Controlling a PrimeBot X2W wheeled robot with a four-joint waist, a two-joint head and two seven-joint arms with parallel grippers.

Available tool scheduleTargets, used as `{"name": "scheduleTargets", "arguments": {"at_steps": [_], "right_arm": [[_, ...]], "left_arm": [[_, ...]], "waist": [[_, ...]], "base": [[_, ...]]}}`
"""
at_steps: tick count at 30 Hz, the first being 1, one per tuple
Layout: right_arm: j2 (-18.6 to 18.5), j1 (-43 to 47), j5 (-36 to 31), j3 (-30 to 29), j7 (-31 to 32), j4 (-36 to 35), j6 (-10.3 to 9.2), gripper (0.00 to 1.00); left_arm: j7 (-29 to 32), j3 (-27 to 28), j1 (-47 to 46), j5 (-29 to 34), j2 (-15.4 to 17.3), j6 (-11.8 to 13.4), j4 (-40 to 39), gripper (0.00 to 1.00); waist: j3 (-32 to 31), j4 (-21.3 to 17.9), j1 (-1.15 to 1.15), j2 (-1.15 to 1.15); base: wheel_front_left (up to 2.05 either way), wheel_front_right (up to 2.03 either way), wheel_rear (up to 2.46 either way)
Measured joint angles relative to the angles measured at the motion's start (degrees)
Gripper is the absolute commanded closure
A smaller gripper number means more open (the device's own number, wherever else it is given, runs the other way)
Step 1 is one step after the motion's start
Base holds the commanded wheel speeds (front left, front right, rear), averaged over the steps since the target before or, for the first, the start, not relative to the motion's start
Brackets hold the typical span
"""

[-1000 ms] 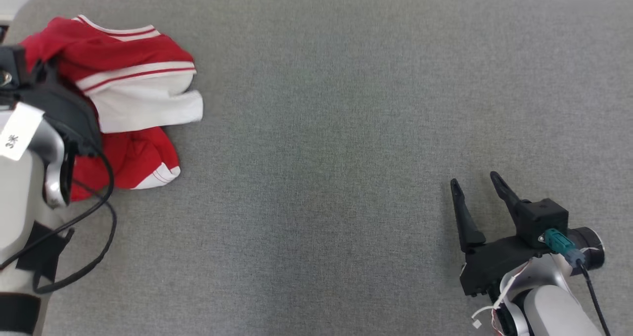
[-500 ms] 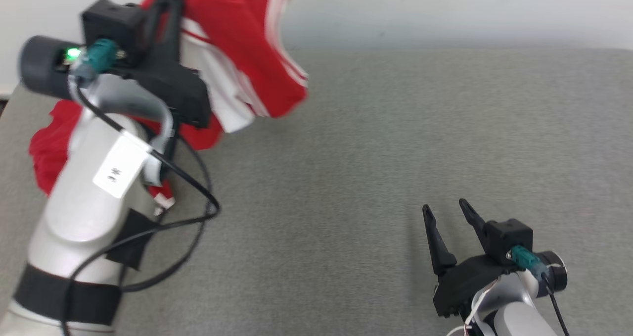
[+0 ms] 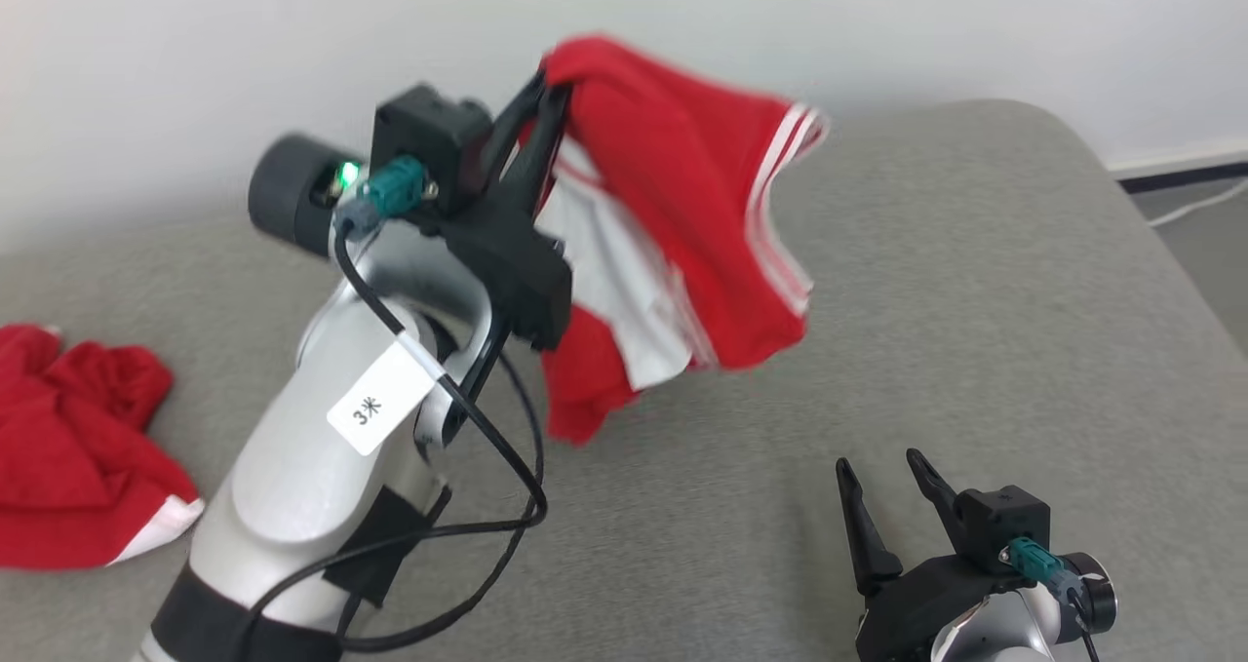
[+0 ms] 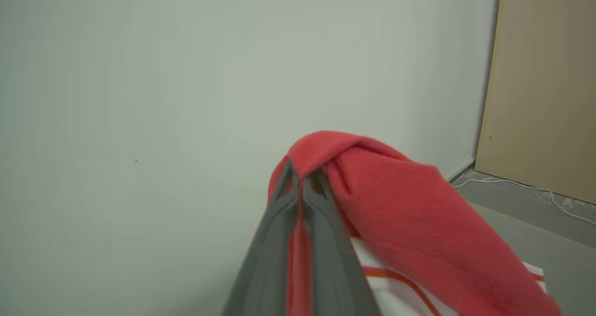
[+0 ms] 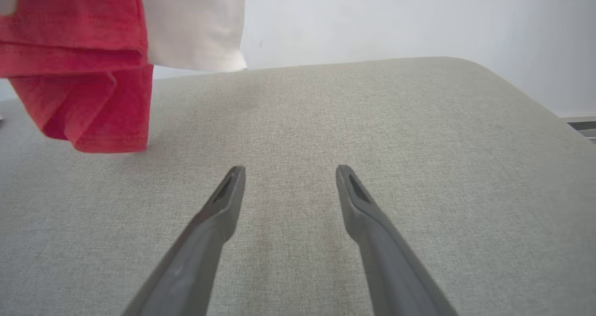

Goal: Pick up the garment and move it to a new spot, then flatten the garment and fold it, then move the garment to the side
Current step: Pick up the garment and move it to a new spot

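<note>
A second ago the red and white garment (image 3: 682, 223) lay bunched at the far left of the grey worktop (image 3: 975, 301) with the left arm bent over it. Now it hangs in the air above the middle of the worktop from the left pincer (image 3: 549, 85), which is clamped on a red fold at its top. The head camera has tipped up too, so the pale wall (image 3: 195, 58) comes in, and a second red heap (image 3: 68, 447) lies at the far left, well apart from the lifted cloth. The right pincer (image 3: 877, 462) is as it was, low at the near right, fingers spread, nothing between them.

From the left wrist, the left pincer (image 4: 302, 171) has its two fingers pressed together with red cloth caught between them and draped over the tips, the garment (image 4: 419, 213) falling away to the right. Past it stand a beige panel (image 4: 545, 88) and a thin cable (image 4: 512, 185) on the floor. From the right wrist, the right pincer (image 5: 291, 169) gapes over the worktop (image 5: 372, 111), and the garment (image 5: 84, 74) hangs at the upper left, its lowest red corner close to the surface; whether it touches I cannot tell
</note>
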Motion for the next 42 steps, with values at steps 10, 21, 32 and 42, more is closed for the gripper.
{"name": "scheduleTargets", "arguments": {"at_steps": [10,21,32,42], "right_arm": [[0.5,-0.6,0.6,0.5,-0.4,-0.3,0.01,0.00],[0.8,-2.2,1.2,-0.4,-1.1,0.6,0.01,0.00],[0.7,-2.0,1.6,-1.6,-2.0,1.9,0.00,0.00],[0.0,0.7,1.7,-3.5,-2.5,2.0,0.00,0.00]], "left_arm": [[3.4,-1.4,6.1,-1.0,-0.3,1.4,11.3,0.01],[0.7,-2.4,4.8,-6.6,-1.7,-1.3,15.2,0.00],[-4.4,-2.1,7.1,-10.4,-1.7,-2.7,11.0,0.00],[-9.9,-1.3,17.2,-9.3,2.0,-0.2,3.6,0.00]], "waist": [[0.5,-8.0,0.00,0.00],[3.7,-9.9,0.01,0.00],[2.1,-6.4,0.01,0.00],[-0.4,-1.1,0.01,0.00]], "base": [[0.00,0.00,0.00],[0.00,0.00,0.00],[0.00,0.00,0.00],[0.00,0.00,0.00]]}}
